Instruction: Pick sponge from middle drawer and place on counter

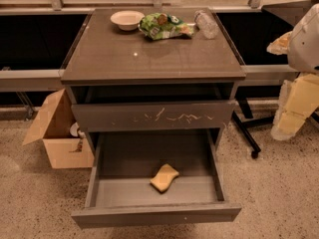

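Down at six o'clock, the middle drawer (124,195) pulled well out of the cabinet, plain front panel nearest the camera. On its floor, the sponge (164,178): pale yellow, wavy-sided, lying flat and turned at a slant, a little toward three o'clock of the drawer's centre, closer to the front panel than to the back, apart from every wall. Just above, at the picture's centre, a second drawer front (114,117) with white scratch marks. Over that, the bench (149,56), glossy grey-brown. Along its far edge at twelve o'clock, three things in a row: a pale bowl (127,19) toward eleven, a crumpled green packet (162,26) just beside it, a clear plastic bottle (206,24) lying on its side toward one o'clock. Out at three o'clock, the claw (293,108), white-bodied with yellowish padding, hanging beside the cabinet, off the bench and well apart from the sponge. Released. At nine o'clock, an open cardboard box (55,131) on the speckled floor, close against the cabinet's side.
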Robot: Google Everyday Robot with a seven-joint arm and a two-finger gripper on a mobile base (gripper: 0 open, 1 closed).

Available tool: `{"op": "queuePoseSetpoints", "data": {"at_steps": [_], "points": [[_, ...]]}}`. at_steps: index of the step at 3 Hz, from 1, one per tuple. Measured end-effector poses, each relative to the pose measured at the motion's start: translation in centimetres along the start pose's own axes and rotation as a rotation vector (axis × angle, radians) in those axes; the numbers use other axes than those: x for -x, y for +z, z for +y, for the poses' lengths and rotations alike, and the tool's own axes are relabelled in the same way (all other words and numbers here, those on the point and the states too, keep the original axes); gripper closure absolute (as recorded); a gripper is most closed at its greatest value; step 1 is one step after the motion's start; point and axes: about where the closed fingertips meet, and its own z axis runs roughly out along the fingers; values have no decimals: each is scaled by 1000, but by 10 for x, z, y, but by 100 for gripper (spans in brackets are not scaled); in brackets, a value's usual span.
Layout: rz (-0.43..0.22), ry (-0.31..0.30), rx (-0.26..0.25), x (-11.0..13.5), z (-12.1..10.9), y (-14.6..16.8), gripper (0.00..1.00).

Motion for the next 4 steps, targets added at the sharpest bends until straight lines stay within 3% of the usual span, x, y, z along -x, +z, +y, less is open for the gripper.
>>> {"op": "queuePoseSetpoints", "data": {"at_steps": [1, 2, 4], "points": [[-3, -3, -6, 1, 0, 0, 0], [-67, -49, 26, 10, 6, 21, 0], [-287, -150, 168, 35, 39, 97, 0]]}}
